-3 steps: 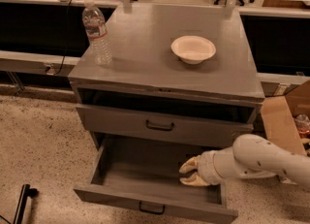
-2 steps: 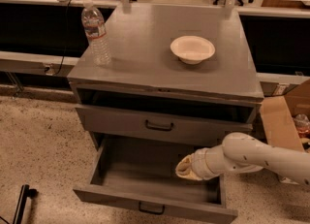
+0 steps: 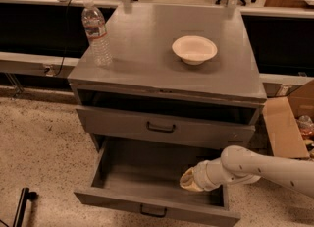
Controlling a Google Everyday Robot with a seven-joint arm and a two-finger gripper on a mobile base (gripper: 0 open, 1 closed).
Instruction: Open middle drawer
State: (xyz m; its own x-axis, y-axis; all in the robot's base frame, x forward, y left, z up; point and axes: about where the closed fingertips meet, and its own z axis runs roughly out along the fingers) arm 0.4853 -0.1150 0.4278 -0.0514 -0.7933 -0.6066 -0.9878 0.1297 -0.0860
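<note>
The grey cabinet (image 3: 142, 59) has three levels. The middle drawer (image 3: 122, 122) has a flat grey front with a small black loop handle (image 3: 161, 127), and it sits pushed in. Above it is a dark open slot (image 3: 162, 105). Below it the bottom drawer (image 3: 122, 202) is pulled far out, showing its deep grey tray. My gripper (image 3: 189, 179) is at the end of a white arm (image 3: 255, 167) reaching in from the right. It is down inside the open bottom drawer, right of centre, below and to the right of the middle drawer's handle.
A clear water bottle (image 3: 97, 34) stands on the cabinet top at the left, and a white bowl (image 3: 194, 49) sits to the right of centre. A cardboard box (image 3: 287, 123) is on the floor at the right. A black object (image 3: 22, 206) lies at the lower left.
My gripper and arm have moved down inside the open bottom drawer. The drawers, bottle and bowl have not moved.
</note>
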